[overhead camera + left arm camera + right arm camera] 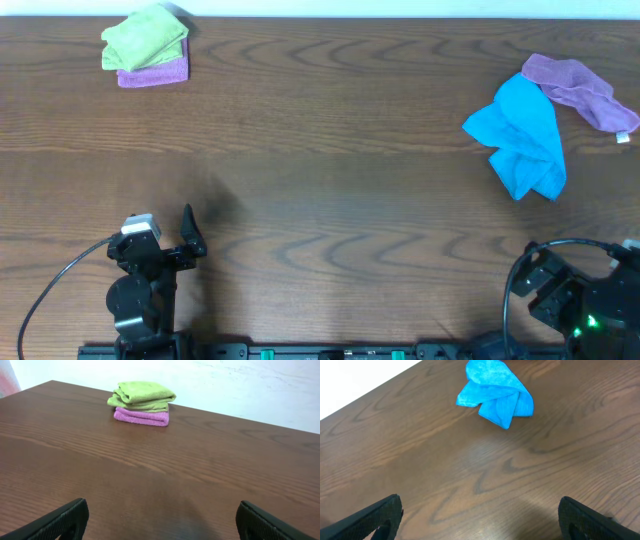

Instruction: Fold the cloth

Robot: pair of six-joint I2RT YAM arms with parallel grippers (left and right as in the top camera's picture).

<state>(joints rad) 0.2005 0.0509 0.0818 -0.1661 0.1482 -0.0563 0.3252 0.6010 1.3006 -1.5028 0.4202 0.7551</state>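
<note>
The only lime-green cloth (pixel 146 38) I see lies at the far left corner of the table (pixel 320 200). It is folded small and sits on top of a purple cloth (pixel 155 72). I see no spread green towel anywhere, so I judge this one to be mine. I cannot tell whether the green layers are one cloth or two.

Both arms sit at the near edge, well apart from it. The left gripper (pixel 165 522) is released, its fingers wide at the frame corners and holding nothing. The right gripper (pixel 480 520) is likewise spread and empty.

What worries me:
- The green lies directly on the purple, so a deep pinch would catch both and drag the stack.
- The stack is close to the far edge, and a push from my side could slide it off.
- The right wrist camera looks straight at the crumpled blue cloth (pixel 495 392), so taking that one by mistake is easy.
- If the cloth is already folded, any loose grab would undo it.

From overhead its long axis runs roughly along the far edge, tilted so the right end sits farther back. In the left wrist view a rounded fold shows along the top layer's right end.
</note>
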